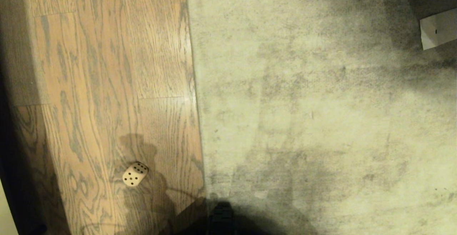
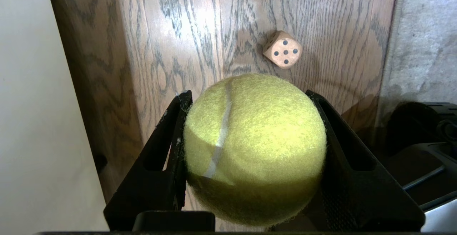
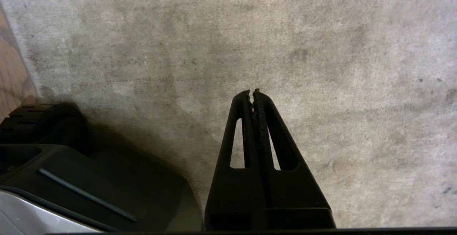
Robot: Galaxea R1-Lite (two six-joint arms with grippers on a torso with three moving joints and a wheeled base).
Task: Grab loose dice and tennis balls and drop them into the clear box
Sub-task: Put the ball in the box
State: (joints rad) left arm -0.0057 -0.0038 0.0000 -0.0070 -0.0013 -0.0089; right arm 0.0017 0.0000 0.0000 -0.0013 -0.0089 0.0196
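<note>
A fuzzy yellow-green tennis ball (image 2: 255,149) fills the left wrist view, with my left gripper (image 2: 249,95) shut on it, one black finger on each side. Beyond the ball a pale tan dice (image 2: 282,49) with dark pips lies on the wooden floor; the head view shows the same dice (image 1: 135,174) near its lower left, on the planks close to the carpet edge. My right gripper (image 3: 251,93) hangs shut and empty over the grey carpet. Neither arm shows in the head view. The clear box is out of view.
Wood planks (image 1: 107,85) cover the left, pale carpet (image 1: 321,120) the right, meeting at a straight seam. A white card-like piece (image 1: 439,31) lies at the far right. The robot's dark base (image 3: 71,185) sits beside the right gripper. A pale wall (image 2: 32,120) borders the planks.
</note>
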